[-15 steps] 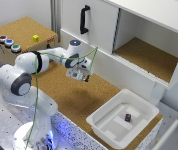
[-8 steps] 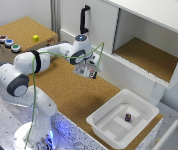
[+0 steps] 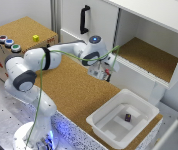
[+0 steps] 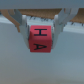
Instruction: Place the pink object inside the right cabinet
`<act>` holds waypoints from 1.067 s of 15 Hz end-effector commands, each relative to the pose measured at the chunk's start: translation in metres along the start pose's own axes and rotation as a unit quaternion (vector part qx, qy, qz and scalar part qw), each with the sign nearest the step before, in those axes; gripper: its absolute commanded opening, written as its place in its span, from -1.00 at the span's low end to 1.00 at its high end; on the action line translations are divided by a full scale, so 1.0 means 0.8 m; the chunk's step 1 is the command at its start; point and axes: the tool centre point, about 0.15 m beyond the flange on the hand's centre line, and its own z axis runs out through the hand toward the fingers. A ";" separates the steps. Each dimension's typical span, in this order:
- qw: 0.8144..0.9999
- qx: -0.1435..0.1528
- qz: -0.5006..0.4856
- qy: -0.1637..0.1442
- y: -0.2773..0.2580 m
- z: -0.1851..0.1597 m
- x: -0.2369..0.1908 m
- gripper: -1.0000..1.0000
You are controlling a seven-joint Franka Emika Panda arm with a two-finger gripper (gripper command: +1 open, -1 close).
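Tool (image 4: pixel 42 36) clamped on the pink object (image 4: pixel 40 39), held above the desk (image 3: pixel 79 90) just outside the right cabinet (image 3: pixel 149 57).

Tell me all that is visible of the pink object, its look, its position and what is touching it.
The pink object is a small pinkish-red cube with dark letters: an H on one face and an A on the face beside it. It looks like a smooth, solid block. It is held off the ground in the claw, with one light finger pressing on each opposite side. In the exterior view it shows only as a tiny reddish spot at the claw, in front of the right cabinet, not inside it.
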 end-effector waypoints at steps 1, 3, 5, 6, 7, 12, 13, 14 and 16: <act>0.997 0.056 -0.046 -0.040 0.053 0.033 0.130 -1.00; 0.997 0.049 -0.056 -0.034 0.049 0.040 0.152 -1.00; 0.997 0.053 -0.053 -0.027 0.054 0.049 0.165 -1.00; 0.997 0.060 -0.045 -0.017 0.062 0.056 0.172 -1.00; 0.997 0.068 -0.040 -0.010 0.060 0.063 0.176 -1.00; 0.997 0.074 -0.023 0.010 0.069 0.075 0.203 -1.00; 0.997 0.072 -0.019 0.004 0.071 0.078 0.207 -1.00; 0.997 0.071 -0.020 -0.004 0.071 0.082 0.209 -1.00; 0.997 0.068 -0.032 -0.007 0.064 0.088 0.206 1.00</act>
